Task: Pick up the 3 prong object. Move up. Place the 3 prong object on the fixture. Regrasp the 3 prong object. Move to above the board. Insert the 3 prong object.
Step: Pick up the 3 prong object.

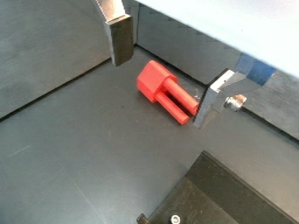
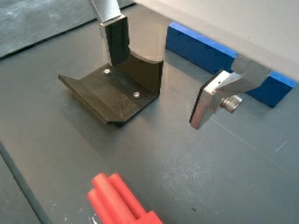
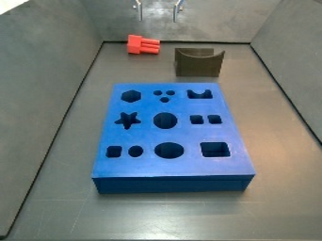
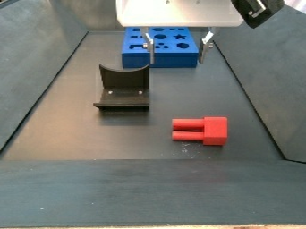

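The red 3 prong object (image 1: 163, 87) lies flat on the dark floor, prongs pointing sideways; it also shows in both side views (image 3: 142, 43) (image 4: 199, 130) and in a wrist view (image 2: 121, 201). My gripper (image 1: 163, 91) is open and empty, hanging above the floor with the object below and between its silver fingers (image 1: 119, 42). In the side views the gripper (image 3: 158, 11) (image 4: 174, 41) is high up. The dark fixture (image 2: 112, 89) (image 3: 198, 62) (image 4: 122, 87) stands beside the object. The blue board (image 3: 170, 132) (image 2: 222, 63) (image 4: 174, 55) lies flat with its cut-outs up.
Grey walls (image 3: 75, 85) enclose the floor on the sides and the back. The board fills most of the floor's middle; the fixture and the red object sit in the strip between the board and one end wall.
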